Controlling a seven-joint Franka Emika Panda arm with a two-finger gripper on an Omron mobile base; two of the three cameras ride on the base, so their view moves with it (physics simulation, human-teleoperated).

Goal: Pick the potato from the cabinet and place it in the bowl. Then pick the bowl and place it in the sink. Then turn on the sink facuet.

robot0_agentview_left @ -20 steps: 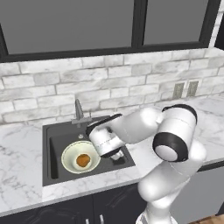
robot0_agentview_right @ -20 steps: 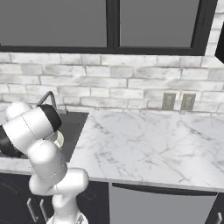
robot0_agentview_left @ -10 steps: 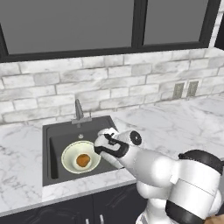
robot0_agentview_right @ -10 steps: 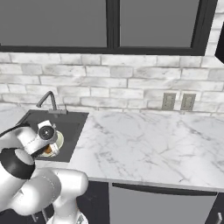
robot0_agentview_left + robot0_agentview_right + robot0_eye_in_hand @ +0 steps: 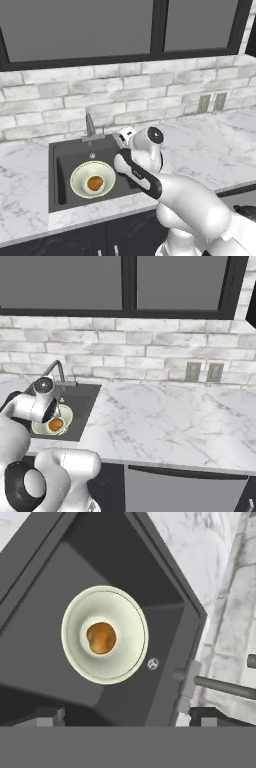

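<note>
Fully open gripper (image 5: 125,719), nothing held.

Change from the earlier views: the arm now reaches from lower in the frame, its claw (image 5: 121,136) raised off the bowl (image 5: 93,179) and shifted back toward the sink facuet (image 5: 90,125), jaws spread wide.

One bowl (image 5: 93,179) with one potato (image 5: 94,183) in it, in one sink (image 5: 62,167) with one drain (image 5: 153,663). One faucet (image 5: 90,126) behind the basin. Two wall outlets (image 5: 203,103) on the brick, and two dark window panes (image 5: 75,27) above
</note>
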